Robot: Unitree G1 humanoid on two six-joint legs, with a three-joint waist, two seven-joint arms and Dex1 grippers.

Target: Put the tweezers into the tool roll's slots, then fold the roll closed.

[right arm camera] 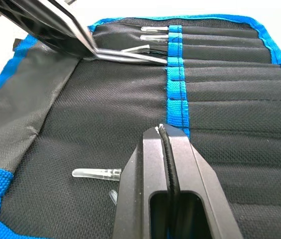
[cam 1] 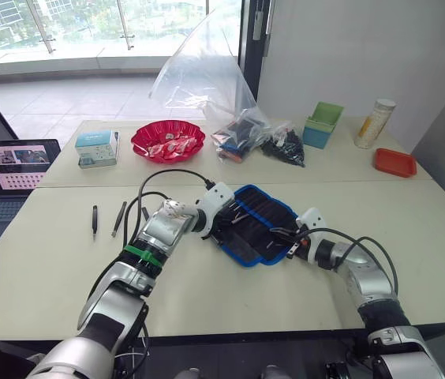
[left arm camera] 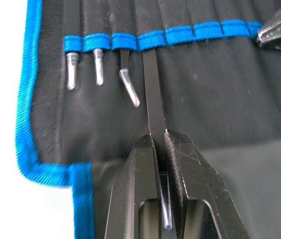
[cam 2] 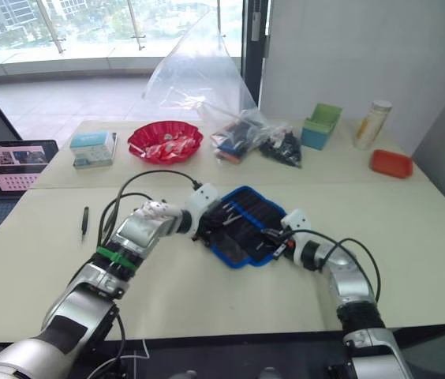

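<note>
The tool roll (cam 1: 260,215) lies open on the table, black with blue trim. My left gripper (left arm camera: 159,134) is shut on a black tweezers (left arm camera: 152,89) whose blunt end is in a slot (left arm camera: 150,47) under the blue band. Three silver-ended tools (left arm camera: 98,67) sit in the slots beside it. My right gripper (right arm camera: 160,128) is shut, with its tips over the roll's pockets near the blue band (right arm camera: 176,79); a thin dark strip shows between its fingers. Three more tweezers (cam 1: 95,221) lie on the table to the left of the roll.
A laptop (cam 1: 13,166) sits at the far left edge. Along the back stand a small box (cam 1: 96,148), a red bowl (cam 1: 167,140), a clear plastic bag (cam 1: 215,79), a green bin (cam 1: 323,125), a bottle (cam 1: 374,122) and a red tray (cam 1: 394,162). Clear tip caps (right arm camera: 96,173) lie on the roll.
</note>
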